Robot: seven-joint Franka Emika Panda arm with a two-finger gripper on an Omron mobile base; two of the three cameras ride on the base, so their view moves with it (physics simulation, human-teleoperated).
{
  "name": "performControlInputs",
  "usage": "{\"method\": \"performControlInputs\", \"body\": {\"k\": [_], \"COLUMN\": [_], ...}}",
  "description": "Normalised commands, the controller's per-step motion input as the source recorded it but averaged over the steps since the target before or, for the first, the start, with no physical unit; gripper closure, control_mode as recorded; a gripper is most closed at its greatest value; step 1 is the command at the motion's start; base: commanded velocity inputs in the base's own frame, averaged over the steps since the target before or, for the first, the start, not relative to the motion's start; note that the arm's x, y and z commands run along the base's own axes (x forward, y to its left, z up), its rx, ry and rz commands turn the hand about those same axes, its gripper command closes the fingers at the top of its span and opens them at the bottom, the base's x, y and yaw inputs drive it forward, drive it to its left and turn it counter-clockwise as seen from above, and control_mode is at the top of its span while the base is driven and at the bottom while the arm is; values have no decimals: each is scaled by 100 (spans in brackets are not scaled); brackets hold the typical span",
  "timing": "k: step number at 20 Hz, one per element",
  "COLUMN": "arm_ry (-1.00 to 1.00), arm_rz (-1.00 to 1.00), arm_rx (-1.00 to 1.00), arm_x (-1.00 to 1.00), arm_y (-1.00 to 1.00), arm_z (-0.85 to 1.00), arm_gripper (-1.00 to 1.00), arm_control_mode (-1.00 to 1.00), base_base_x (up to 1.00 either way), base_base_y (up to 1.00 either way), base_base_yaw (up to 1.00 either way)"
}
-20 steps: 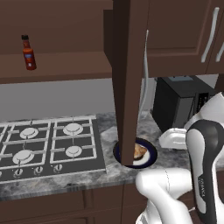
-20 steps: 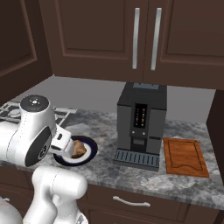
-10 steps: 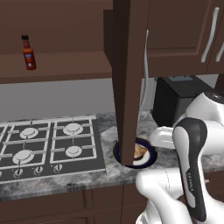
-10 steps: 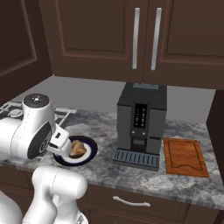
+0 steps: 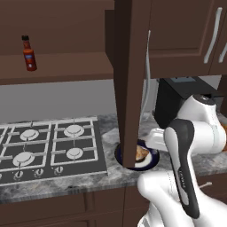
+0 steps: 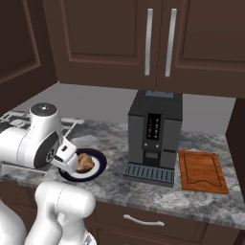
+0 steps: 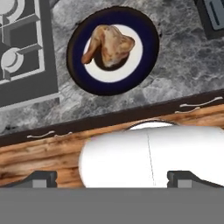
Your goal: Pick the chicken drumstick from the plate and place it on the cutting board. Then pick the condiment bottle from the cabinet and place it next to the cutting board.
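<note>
Chicken drumstick (image 7: 108, 45) is seen lying on the plate (image 7: 146, 65), which rests on the grey worktop (image 6: 201, 198) just beside the stove (image 5: 48, 148), with the coffee machine (image 6: 153, 136) between the plate and the cutting board (image 6: 202, 171). The condiment bottle (image 5: 29, 54) is seen upright on the shelf of the open cabinet (image 5: 131, 80), above the stove. The gripper (image 7: 111, 177) is held short of the plate, on the robot's side of it, its fingertips set wide apart with nothing between them.

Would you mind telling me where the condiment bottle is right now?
In the left base view the condiment bottle stands upright on the open cabinet shelf at upper left, above the stovetop.
</note>
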Motion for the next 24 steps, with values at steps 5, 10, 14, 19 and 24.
{"method": "performControlInputs", "body": {"k": [5, 10, 14, 19, 24], "arm_ry": [-2, -3, -4, -4, -5], "arm_rz": [-9, -7, -5, -6, -9], "arm_rx": [0, 0, 2, 1, 0], "arm_x": [33, 30, 26, 29, 37], "arm_y": [10, 14, 12, 15, 15], "arm_z": [-48, -42, -42, -38, -37], "arm_gripper": [-100, -100, -100, -100, -100], "arm_control_mode": [-100, -100, -100, -100, -100], "base_base_x": [0, 0, 0, 0, 0], "base_base_y": [0, 0, 0, 0, 0], "base_base_yaw": [0, 0, 0, 0, 0]}}
